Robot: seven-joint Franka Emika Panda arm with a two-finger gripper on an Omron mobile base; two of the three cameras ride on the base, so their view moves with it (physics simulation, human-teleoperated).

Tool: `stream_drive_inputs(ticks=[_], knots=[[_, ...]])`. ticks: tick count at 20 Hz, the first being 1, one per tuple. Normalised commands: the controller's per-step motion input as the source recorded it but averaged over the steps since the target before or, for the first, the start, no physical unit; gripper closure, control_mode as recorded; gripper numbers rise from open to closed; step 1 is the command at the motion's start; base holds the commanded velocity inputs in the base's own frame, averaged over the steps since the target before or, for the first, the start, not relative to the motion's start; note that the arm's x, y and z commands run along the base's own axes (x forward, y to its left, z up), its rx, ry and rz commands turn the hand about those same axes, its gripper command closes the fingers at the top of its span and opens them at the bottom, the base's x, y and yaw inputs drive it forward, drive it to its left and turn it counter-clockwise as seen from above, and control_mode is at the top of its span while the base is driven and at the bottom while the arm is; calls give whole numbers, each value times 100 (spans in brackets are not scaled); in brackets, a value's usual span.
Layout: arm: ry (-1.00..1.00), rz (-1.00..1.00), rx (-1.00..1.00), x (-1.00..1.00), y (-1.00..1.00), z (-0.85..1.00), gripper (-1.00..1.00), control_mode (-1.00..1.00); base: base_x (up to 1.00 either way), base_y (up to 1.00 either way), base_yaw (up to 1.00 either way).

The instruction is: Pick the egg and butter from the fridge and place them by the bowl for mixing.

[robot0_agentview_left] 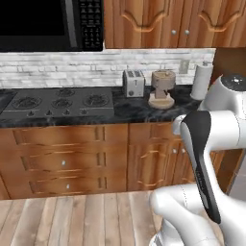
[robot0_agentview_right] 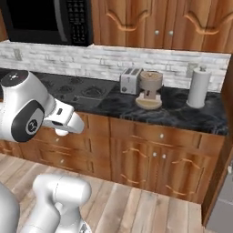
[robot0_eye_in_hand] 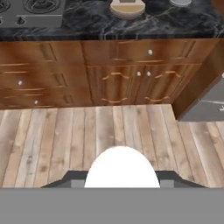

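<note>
The smooth white rounded egg (robot0_eye_in_hand: pixel 121 168) sits at the bottom of the hand view, directly between the two small dark finger tips of the gripper (robot0_eye_in_hand: pixel 121 180), which appears pinched on its sides, held clear above the pale plank floor (robot0_eye_in_hand: pixel 65 140). Judged from shape and surface, the egg is light, rigid, brittle and slick; hold should fall across its widest girth with only modest squeeze, since excess pressure risks cracking and too little lets it slide out. The contact points themselves are masked by the egg's own bulk, so the seating of the grip cannot be confirmed. A sliver of grey panel (robot0_eye_in_hand: pixel 210 103) at the right edge of the hand view may be the fridge; this is uncertain. On the dark speckled stone counter (robot0_agentview_left: pixel 134 108) stand a silver toaster (robot0_agentview_left: pixel 133 82), a tan coffee machine (robot0_agentview_left: pixel 162 89) and a white paper-towel roll (robot0_agentview_left: pixel 201 81).
</note>
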Motion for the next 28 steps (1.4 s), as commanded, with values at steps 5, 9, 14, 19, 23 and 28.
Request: stream_drive_inputs(ticks=[5, 9, 14, 19, 23, 28], knots=[[0, 0, 0, 0, 0, 0, 100, 100, 0, 100, 0], [0, 0, 0, 0, 0, 0, 100, 100, 0, 100, 0], [0, 0, 0, 0, 0, 0, 100, 100, 0, 100, 0], [0, 0, 0, 0, 0, 0, 100, 100, 0, 100, 0], [0, 0, 0, 0, 0, 0, 100, 100, 0, 100, 0], [0, 0, 0, 0, 0, 0, 100, 100, 0, 100, 0]])
